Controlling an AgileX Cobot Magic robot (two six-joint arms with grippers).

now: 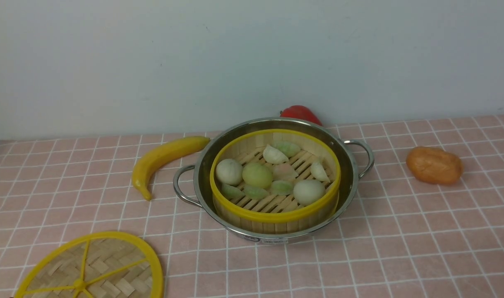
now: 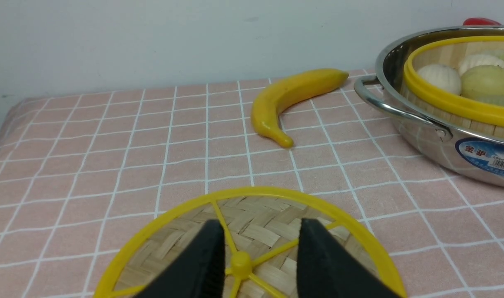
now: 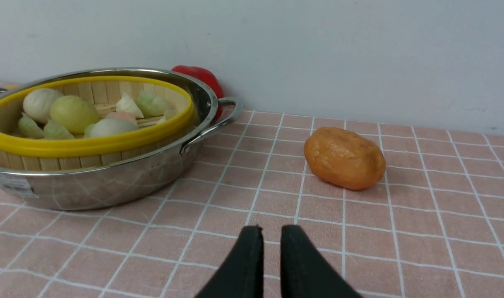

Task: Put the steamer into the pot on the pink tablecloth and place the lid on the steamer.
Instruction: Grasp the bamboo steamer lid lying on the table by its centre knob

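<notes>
Sitting in pot (image 1: pixel 203 167), steamer (image 1: pixel 272 216), perhaps dumplings (image 1: pixel 275 155) inside

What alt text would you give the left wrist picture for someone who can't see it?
The open left gripper hovers short of the yellow knob of the lid, lying on the pink tablecloth. Beyond are a banana and the pot holding the steamer.

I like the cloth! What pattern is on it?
The pink tablecloth has thin white grid lines; front view shows it best.
</notes>
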